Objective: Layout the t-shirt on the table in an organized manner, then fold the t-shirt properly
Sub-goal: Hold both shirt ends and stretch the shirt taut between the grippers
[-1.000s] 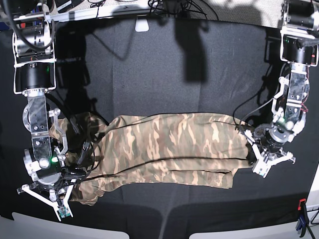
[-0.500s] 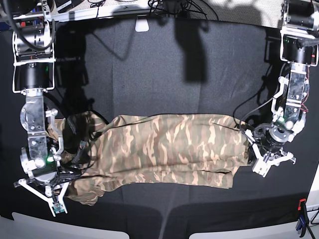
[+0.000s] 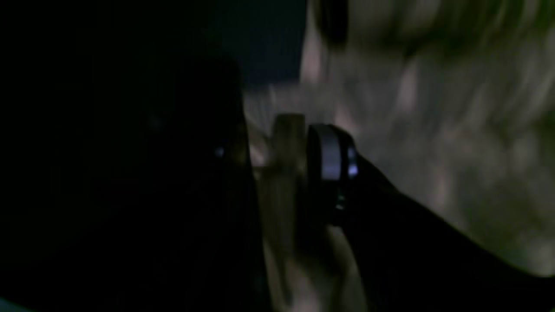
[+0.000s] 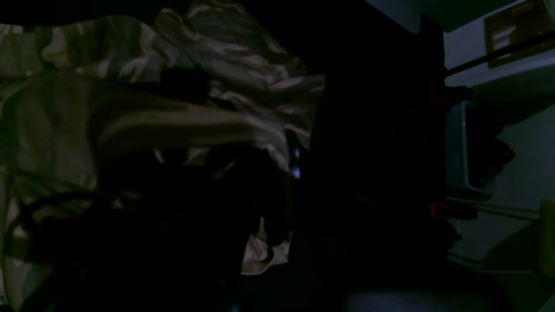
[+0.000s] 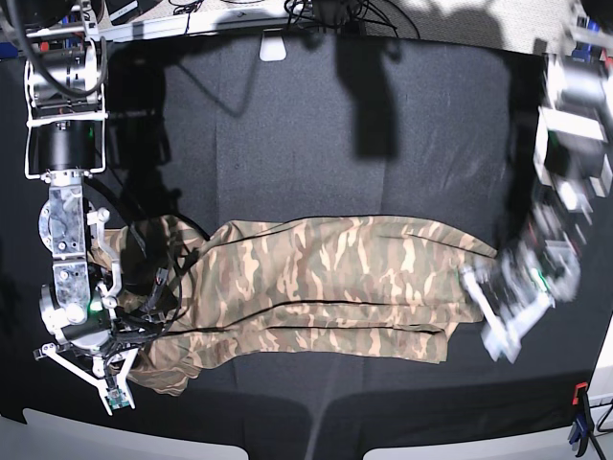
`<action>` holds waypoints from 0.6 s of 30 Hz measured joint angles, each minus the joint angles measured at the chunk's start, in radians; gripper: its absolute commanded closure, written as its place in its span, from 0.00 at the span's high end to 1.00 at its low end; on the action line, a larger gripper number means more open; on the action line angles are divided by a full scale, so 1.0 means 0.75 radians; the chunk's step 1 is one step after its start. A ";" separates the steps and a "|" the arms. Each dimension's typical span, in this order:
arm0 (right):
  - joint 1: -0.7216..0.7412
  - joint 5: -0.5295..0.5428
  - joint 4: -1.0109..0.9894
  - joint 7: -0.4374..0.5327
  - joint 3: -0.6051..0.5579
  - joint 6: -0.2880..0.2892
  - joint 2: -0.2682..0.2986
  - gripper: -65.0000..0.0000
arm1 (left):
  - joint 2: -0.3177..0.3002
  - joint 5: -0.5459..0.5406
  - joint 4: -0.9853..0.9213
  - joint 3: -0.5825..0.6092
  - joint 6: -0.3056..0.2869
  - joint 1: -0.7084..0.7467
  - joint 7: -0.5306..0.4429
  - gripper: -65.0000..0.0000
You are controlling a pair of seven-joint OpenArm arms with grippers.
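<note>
The camouflage t-shirt [image 5: 326,278] lies as a long band across the black table [image 5: 287,134], folded lengthwise. At its left end in the base view, my right gripper [image 5: 153,311] is shut on bunched fabric. The right wrist view is dark: a taut strip of the t-shirt [image 4: 238,56] runs to the right gripper [image 4: 277,169]. My left gripper [image 5: 484,307], motion-blurred, is at the shirt's right end. In the left wrist view the left gripper [image 3: 277,164] has its jaws apart, with blurred t-shirt [image 3: 433,130] cloth showing in the gap and beyond.
A white patch [image 5: 273,48] sits at the table's far edge, with cables behind it. White corner pieces [image 5: 96,436] line the front edge. A red-and-blue clamp [image 5: 578,407] stands at the lower right. Red clamps [image 4: 438,210] mark the table edge in the right wrist view.
My left gripper has opened at the shirt's right end and its arm is now moving, blurred. My right gripper has shifted slightly left and forward, still holding the left end.
</note>
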 measured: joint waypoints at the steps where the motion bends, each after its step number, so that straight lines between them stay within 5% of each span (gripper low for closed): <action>1: 0.000 0.000 0.000 -0.001 0.000 0.001 0.000 0.00 | 0.000 -0.065 -0.013 0.000 -0.001 -0.027 0.018 0.34; 9: 0.000 0.001 0.000 -0.003 0.000 0.000 0.000 0.00 | -0.003 -0.203 -0.308 0.000 -0.003 -0.116 0.031 0.34; 13: -0.001 0.001 0.000 -0.006 0.000 0.001 0.000 0.00 | -0.011 -0.408 -0.457 -0.028 -0.005 -0.106 -0.011 0.34; 18: 0.000 0.047 0.000 -0.007 0.000 0.017 0.000 0.00 | -0.003 -0.492 -0.504 -0.163 -0.134 -0.117 0.073 0.34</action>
